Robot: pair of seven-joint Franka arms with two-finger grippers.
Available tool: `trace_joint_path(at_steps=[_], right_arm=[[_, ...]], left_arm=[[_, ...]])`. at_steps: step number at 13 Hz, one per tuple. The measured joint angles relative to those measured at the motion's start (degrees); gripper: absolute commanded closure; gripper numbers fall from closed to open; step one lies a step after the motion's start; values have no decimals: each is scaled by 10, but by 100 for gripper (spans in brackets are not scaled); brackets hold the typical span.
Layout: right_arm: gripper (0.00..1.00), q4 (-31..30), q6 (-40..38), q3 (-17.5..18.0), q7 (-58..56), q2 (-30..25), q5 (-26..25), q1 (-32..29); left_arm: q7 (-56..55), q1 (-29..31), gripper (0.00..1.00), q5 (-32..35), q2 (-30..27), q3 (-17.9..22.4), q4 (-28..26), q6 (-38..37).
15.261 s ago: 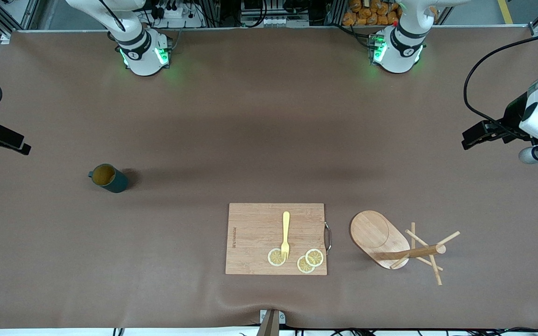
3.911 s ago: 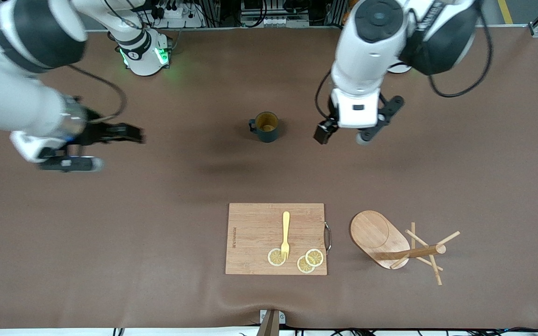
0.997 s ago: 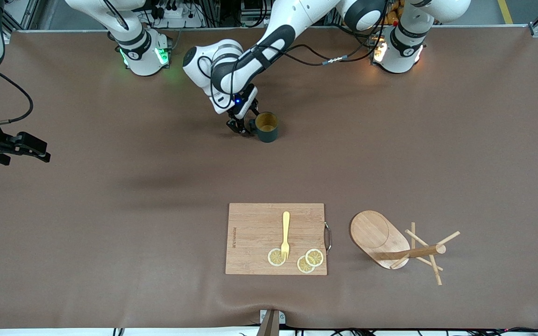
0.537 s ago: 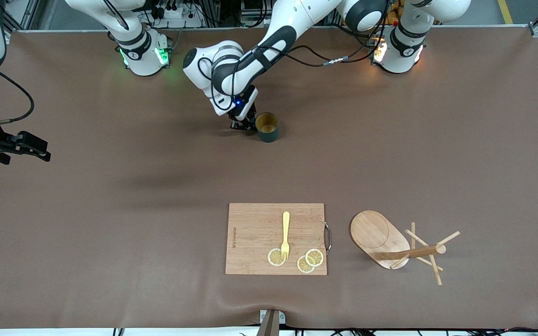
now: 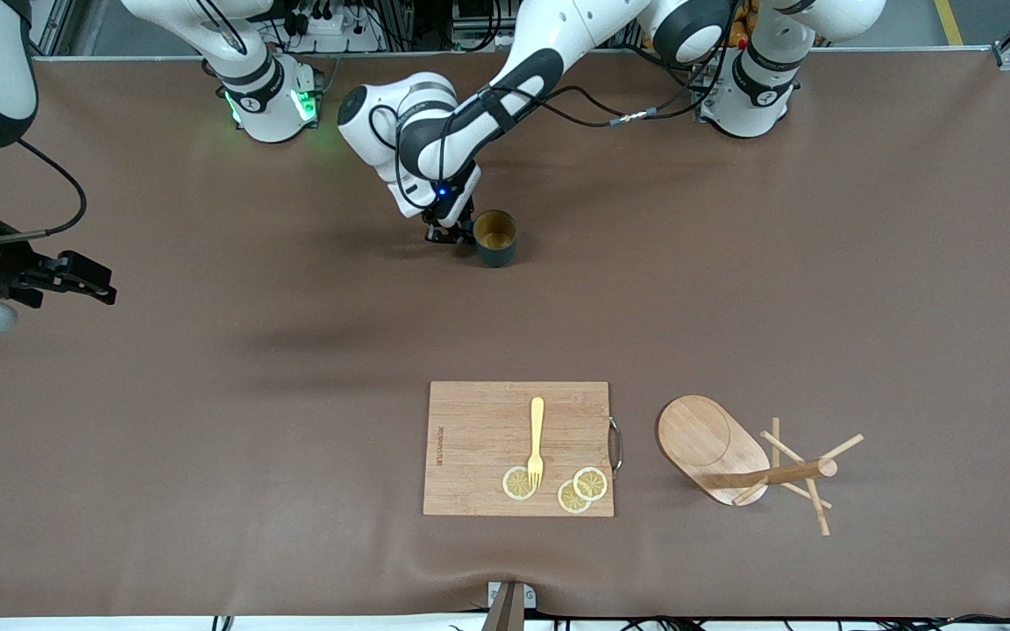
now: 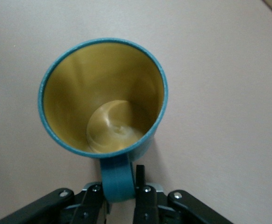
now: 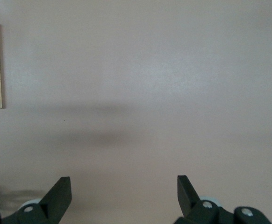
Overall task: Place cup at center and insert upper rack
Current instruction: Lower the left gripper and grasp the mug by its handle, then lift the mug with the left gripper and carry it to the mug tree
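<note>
Near the middle of the desk [image 5: 733, 289], toward my bases, the cup [image 5: 495, 237] stands upright, mouth up, its loop handle toward the right arm's end. My left pincer [image 5: 451, 230] is clamped on that handle; the left wrist view shows the handle [image 6: 116, 178] pinched between the fingers [image 6: 140, 179] and the tan inside, which the front view barely gives. My right pincer [image 5: 88, 279] waits with its jaws spread wide over bare desk at the right arm's end. The upper rack [image 5: 746, 458] stands upright, nearer the front camera, its post pointing up, beside the cutting board [image 5: 479, 447] carrying a fork [image 5: 537, 442] and lemon slices [image 5: 577, 489].
</note>
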Motion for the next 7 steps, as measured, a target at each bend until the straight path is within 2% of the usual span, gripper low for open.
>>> trace_joint_path(at_steps=[7], right_arm=[[0,3,-18,-1,55,-2,0,-8]], left_arm=[[71,100,100,-3,-94,-63,4,7]])
